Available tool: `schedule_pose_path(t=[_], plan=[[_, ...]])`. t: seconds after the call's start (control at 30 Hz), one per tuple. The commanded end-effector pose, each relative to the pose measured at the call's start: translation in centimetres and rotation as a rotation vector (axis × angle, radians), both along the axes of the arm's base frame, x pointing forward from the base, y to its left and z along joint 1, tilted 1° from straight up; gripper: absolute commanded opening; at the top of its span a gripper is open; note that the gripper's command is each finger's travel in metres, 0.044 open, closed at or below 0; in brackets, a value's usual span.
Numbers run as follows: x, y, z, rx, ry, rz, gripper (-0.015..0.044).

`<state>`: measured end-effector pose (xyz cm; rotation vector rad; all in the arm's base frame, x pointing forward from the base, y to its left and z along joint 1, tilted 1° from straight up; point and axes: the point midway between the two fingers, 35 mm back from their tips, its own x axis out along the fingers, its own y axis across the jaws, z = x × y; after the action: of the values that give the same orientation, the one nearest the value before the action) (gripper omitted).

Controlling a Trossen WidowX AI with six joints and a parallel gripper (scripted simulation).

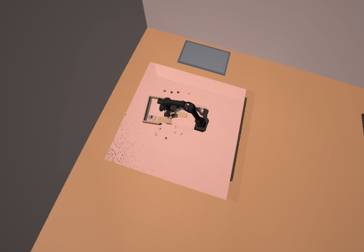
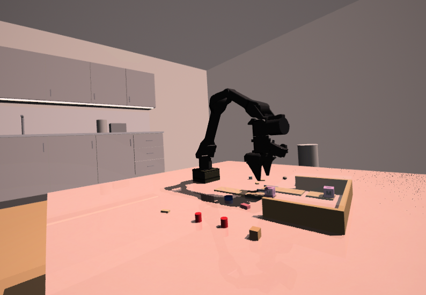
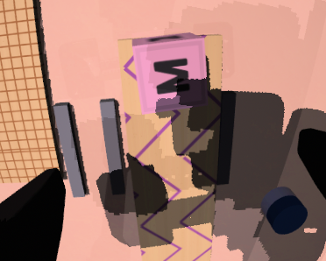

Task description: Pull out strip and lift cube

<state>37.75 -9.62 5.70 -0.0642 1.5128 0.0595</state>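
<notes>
The black parallel-jaw gripper hangs above the pink table top, its 2 fingers spread wide with nothing between them, tips pointing down and clear of the surface. In the wrist view the pink cube marked with a dark letter sits on the far end of a tan strip with a purple zigzag line, which runs unbroken from under the cube toward the camera; the gripper's shadow falls across its middle. The exterior view shows this cube just at the open side of the low tan wooden frame, and a 2nd pink lettered cube deeper inside the frame on another strip. To the left in the wrist view lie 2 short grey bars and a tan grid-patterned strip; a dark blue disc lies to the right. Nearer the exterior camera stand 2 red cylinders and a small tan cube
</notes>
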Motion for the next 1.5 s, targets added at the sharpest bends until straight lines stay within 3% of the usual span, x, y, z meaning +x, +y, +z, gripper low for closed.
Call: schedule_pose_path(t=[0.0, 0.07, 0.33, 1.47], plan=[[1.5, 0.0, 0.0, -0.001, 0.006, -0.005, 0.0440], [2.1, 0.0, 0.0, -0.001, 0.005, -0.005, 0.0440], [2.2, 0.0, -1.0, -0.001, 0.005, -0.005, 0.0250], [2.5, 0.0, -5.5, -0.001, 0.005, -0.005, 0.0250]])
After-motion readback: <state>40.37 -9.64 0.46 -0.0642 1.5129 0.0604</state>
